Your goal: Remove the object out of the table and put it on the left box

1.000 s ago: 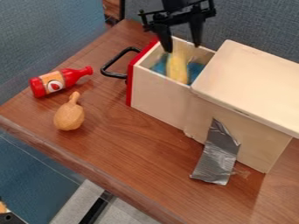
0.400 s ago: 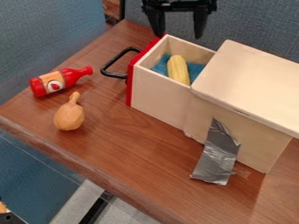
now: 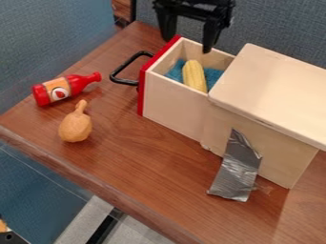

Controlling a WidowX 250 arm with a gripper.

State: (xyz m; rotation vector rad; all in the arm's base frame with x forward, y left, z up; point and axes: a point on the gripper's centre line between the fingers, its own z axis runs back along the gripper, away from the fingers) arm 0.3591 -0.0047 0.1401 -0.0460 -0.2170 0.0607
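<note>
Inside the open drawer [image 3: 173, 101], on a crumpled blue cloth [image 3: 176, 71], lies the yellow corn [image 3: 193, 75], its long axis running up and down the view with a slight lean: the rounded upper end points up and a little left, toward the far wall, while the lower end heads down and right to the near wall, close to the box, where the rim hides its tip. Its surface is ridged in lengthwise rows, its body a plump, tapering cylinder. Above the drawer's far side hangs the black hand [image 3: 187, 44], its two fingers spread wide apart and pointing down, with nothing held between them

The drawer is smooth, pale wood with straight walls, a flat red front [image 3: 141, 90] and a rounded black loop handle [image 3: 122, 68]. It stands out from a box [image 3: 264, 152] of the same pale wood, topped by a flat lid [image 3: 274, 90] with rounded corners. Wrinkled, shiny silver tape [image 3: 237, 169] runs down the box's near side onto the counter [image 3: 153, 176], which has reddish-brown wood grain. Left of the drawer, a glossy red bottle [image 3: 66, 88] lies on its side, neck toward the handle; just beside it rests a bulbous, orange-brown drumstick [image 3: 76, 126], its narrow knobbed end pointing up the view
</note>
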